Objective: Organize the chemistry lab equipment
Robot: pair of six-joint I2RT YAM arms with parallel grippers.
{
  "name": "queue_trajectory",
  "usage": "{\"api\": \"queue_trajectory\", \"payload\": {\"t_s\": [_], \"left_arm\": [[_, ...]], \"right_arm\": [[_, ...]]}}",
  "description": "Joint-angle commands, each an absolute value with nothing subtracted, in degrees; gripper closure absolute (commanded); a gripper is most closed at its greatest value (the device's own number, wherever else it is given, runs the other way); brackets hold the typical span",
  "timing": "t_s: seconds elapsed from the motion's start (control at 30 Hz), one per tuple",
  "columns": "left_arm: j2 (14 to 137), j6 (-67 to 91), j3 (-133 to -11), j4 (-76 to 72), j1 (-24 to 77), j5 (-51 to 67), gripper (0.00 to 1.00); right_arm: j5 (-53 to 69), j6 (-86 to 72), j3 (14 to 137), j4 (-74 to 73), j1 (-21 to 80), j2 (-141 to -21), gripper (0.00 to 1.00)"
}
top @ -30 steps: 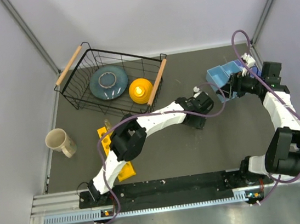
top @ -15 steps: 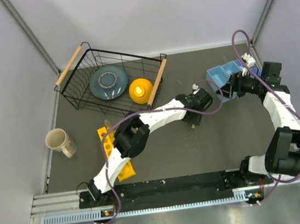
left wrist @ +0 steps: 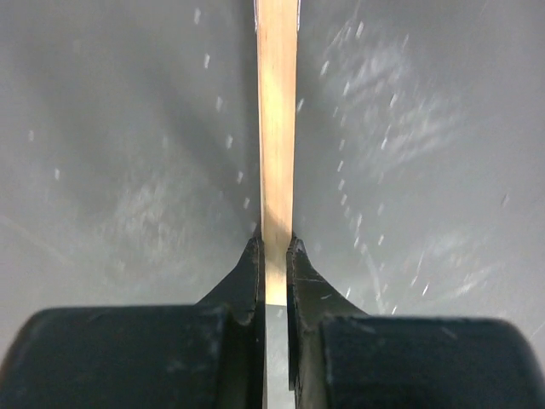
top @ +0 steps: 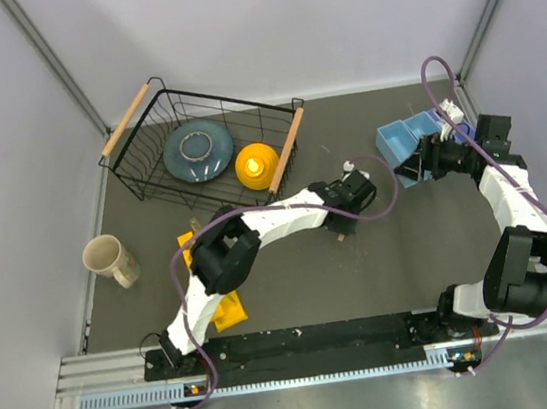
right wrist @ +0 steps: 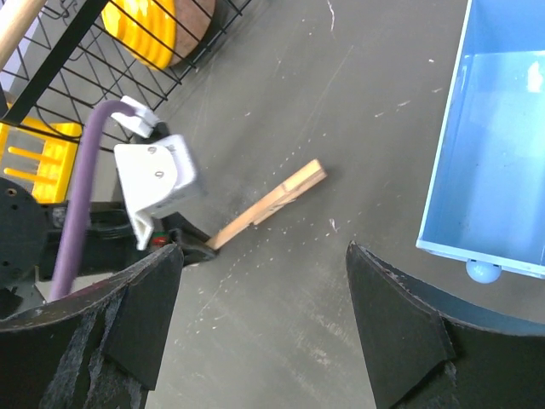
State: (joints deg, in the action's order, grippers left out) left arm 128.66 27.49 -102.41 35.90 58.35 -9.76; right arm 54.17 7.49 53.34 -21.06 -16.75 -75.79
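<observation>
A thin flat pale wooden stick (left wrist: 278, 128) is pinched at its near end between the black fingers of my left gripper (left wrist: 273, 247), which is shut on it. In the right wrist view the wooden stick (right wrist: 272, 203) slants just over the dark table, its far end pointing toward the blue bin (right wrist: 502, 170). From above, my left gripper (top: 342, 216) is at the table's middle. My right gripper (top: 427, 159) hangs open and empty beside the blue bin (top: 401, 137). A small pale round piece (right wrist: 482, 271) shows at the bin's near edge.
A black wire basket (top: 143, 131) at the back left holds a blue-grey plate (top: 197, 150) and a yellow dome (top: 256, 163). A beige mug (top: 109, 259) stands at the left edge. A yellow rack (top: 207, 274) lies under the left arm.
My left gripper has closed on the wooden stick and drawn back a little to the left with it. The right arm has hardly moved.
</observation>
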Motion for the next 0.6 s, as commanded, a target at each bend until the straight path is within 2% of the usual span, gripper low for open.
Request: {"api": "queue_trajectory", "payload": {"t_s": [0.0,0.33,0.4,0.47,0.57], "left_arm": [[116.2,26.7,-92.2,26.7,57.5,-7.0,1.0],[96.8,31.2,-65.9,0.5,57.5,5.1,1.0],[94.0,32.6,-62.9,-6.7,57.5,8.6,1.0],[92.5,34.7,-59.0,-10.3,57.5,10.6,1.0],[90.4,38.3,-55.3,-15.9,57.5,12.0,1.0]], "right_arm": [[56.4,9.5,55.9,-21.5,-17.2,-76.4,0.22],[62.7,9.1,55.6,-22.0,-17.2,-77.5,0.22],[68.9,6.8,55.5,-21.5,-17.3,-79.0,0.22],[77.6,-2.6,54.2,-15.1,-17.1,-80.8,0.23],[79.4,-11.2,51.4,-6.2,-15.2,-82.4,0.24]]}}
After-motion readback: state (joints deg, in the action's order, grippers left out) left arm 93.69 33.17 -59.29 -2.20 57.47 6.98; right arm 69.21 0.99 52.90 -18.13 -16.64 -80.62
